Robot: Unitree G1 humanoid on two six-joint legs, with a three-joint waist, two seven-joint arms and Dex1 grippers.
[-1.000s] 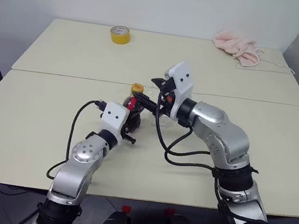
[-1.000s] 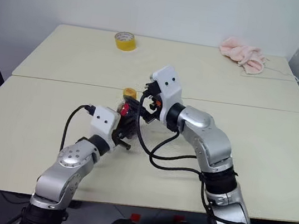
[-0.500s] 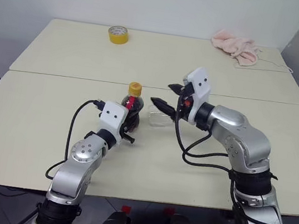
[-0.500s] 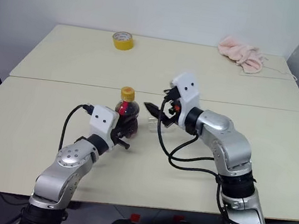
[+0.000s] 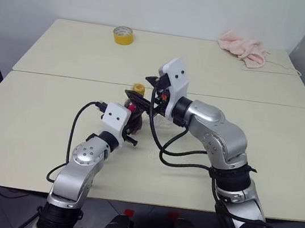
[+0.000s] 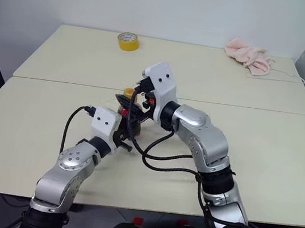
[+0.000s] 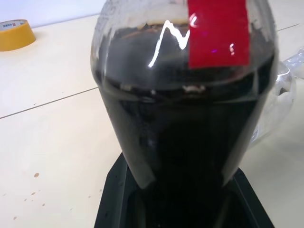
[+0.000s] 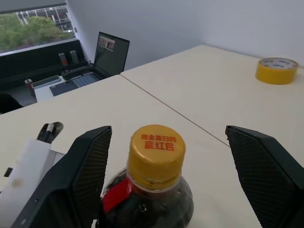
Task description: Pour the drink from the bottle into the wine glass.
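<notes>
- Two pale tables (image 5: 57, 59) stand pushed together, a seam running left to right between them.
- Right gripper (image 8: 173, 178) stands wide open, level, one finger (image 8: 88, 171) on each side of the cap without touching it.
- Left gripper (image 7: 175, 209) is clamped shut on the lower body of the bottle (image 7: 183, 109), holding it upright on the near table just in front of the seam.
- Bottle holds dark drink (image 7: 180, 142) up to its shoulder, with a red label (image 7: 218, 33) at the neck.
- Pink cloth (image 5: 242, 48) lies at the far right corner.
- Glass (image 7: 280, 102) is clear, close beside the bottle on its right; how it stands I cannot tell.
- Yellow tape roll (image 5: 123, 35) sits far left on the far table.
- Orange-yellow cap (image 8: 156, 148) is on the bottle.
</notes>
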